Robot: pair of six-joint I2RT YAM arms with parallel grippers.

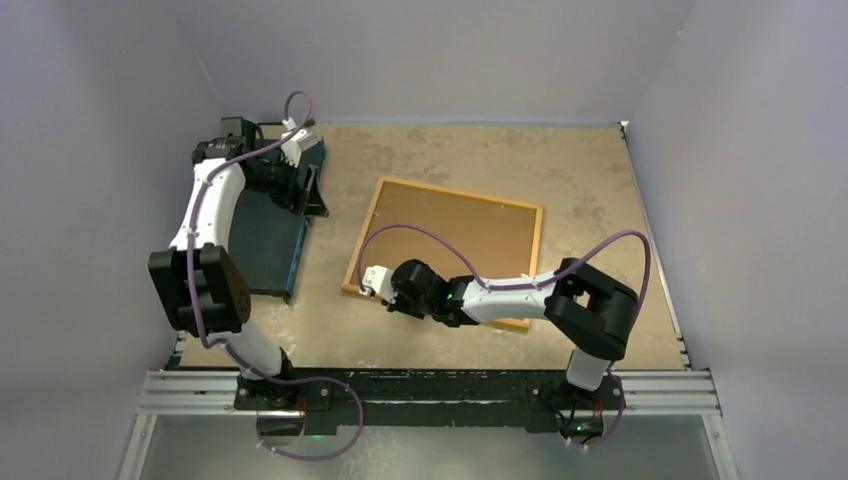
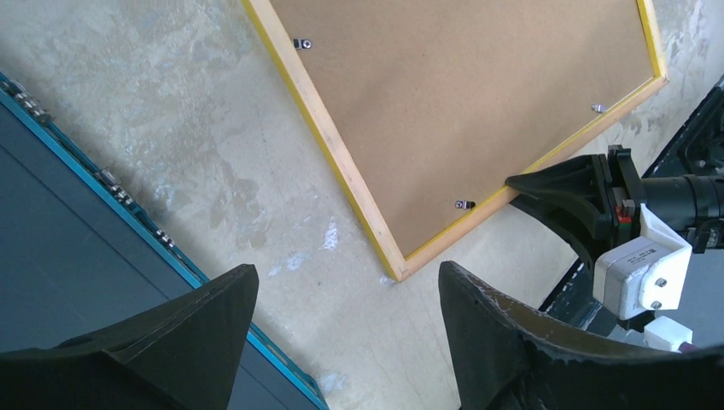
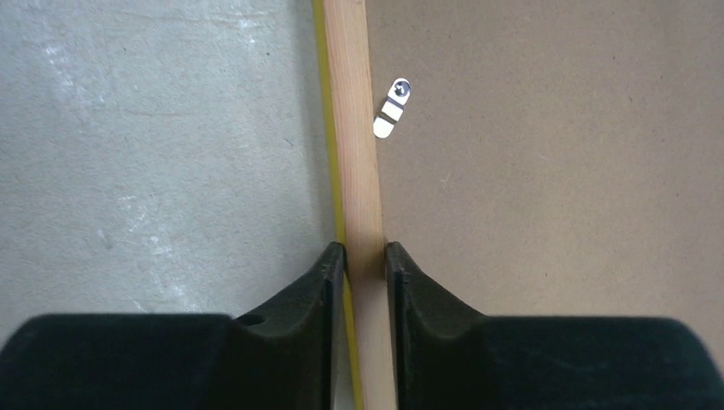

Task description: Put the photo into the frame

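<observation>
Frame (image 1: 460, 192) lies back-up near the middle of the surface (image 1: 590, 170), wood side showing and yellow face down. A brown board (image 1: 450, 245) fills its opening. Its long axis runs left to right across the surface, skewed a little so the right end sits nearer my bases than the left. My right claw (image 1: 368, 288) is at the near-left corner, clenched on the near long rail with one finger outside and one inside. My left claw (image 1: 305, 178) hangs released, jaws wide with nothing between them, well apart from the frame over the far end of a dark slab (image 1: 265, 245) at the left edge. The top view gives the whole outline and the skew, but no detail of the grip. My right wrist view supplies that: the claw (image 3: 364, 252) pinches the pale rail (image 3: 354, 128), which runs straight away from me with a thin yellow lip on its outer side, and a small silver clip (image 3: 391, 108) sits turned half onto the board (image 3: 555, 171). My left wrist view looks past open fingers (image 2: 205, 316) at the frame's near corner (image 2: 337, 158), three clips along the rails, the slab's blue edge (image 2: 128, 209), and the right claw (image 2: 546, 188) reaching in at the rail, though not how tightly it holds.
</observation>
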